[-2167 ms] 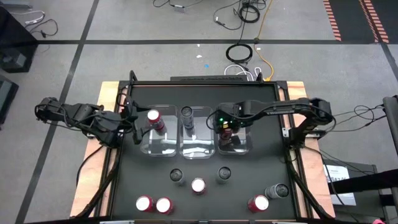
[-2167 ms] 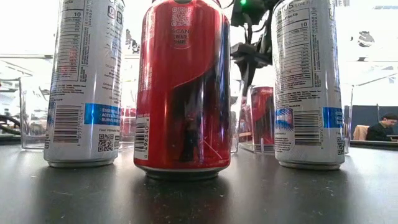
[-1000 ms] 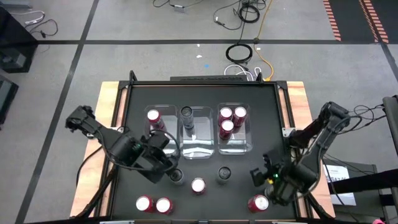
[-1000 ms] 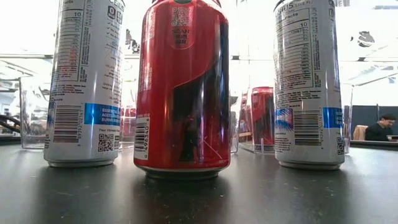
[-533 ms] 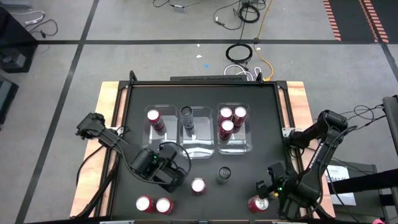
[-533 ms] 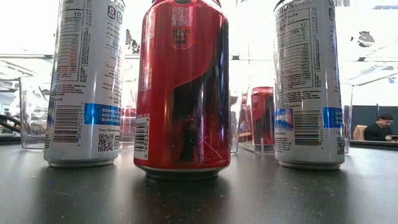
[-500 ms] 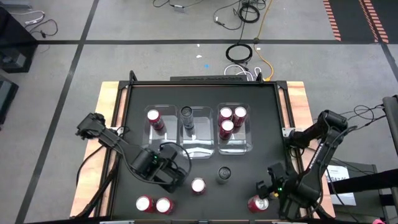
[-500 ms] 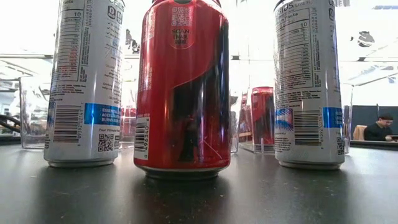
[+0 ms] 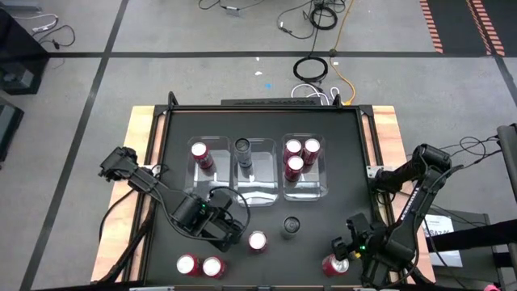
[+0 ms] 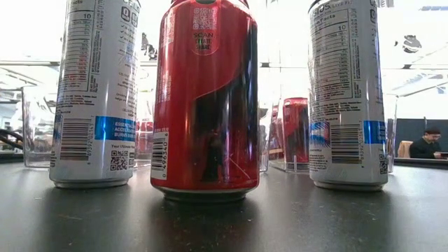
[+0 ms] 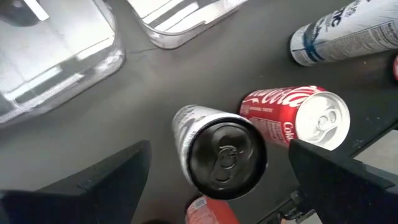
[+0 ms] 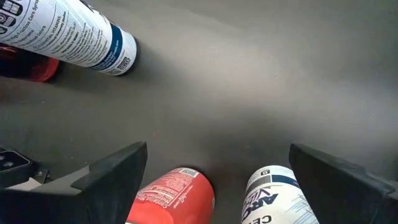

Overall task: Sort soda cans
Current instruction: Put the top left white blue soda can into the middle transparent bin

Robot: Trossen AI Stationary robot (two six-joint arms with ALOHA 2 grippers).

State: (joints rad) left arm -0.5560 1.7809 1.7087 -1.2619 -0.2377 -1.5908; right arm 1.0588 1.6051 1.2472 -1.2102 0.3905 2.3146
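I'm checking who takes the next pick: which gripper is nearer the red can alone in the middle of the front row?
Left. The left gripper hovers just beside that red can, jaws open. The right gripper is farther off, over the front right cans.

Overhead illumination is even in the high view; the dark table (image 9: 266, 133) returns only faint reflections around the clear bins (image 9: 257, 170). In the low view the room behind the red can (image 10: 205, 98) is overexposed to near white, so this can and its two silver neighbours appear backlit (their printed labels remain legible). The tabletop below the red can carries soft reflections. In the left wrist view, the bins beyond the dark-topped can (image 11: 219, 152) show streaked glare. Wrist-view cans lean outward, indicating wide-angle distortion.
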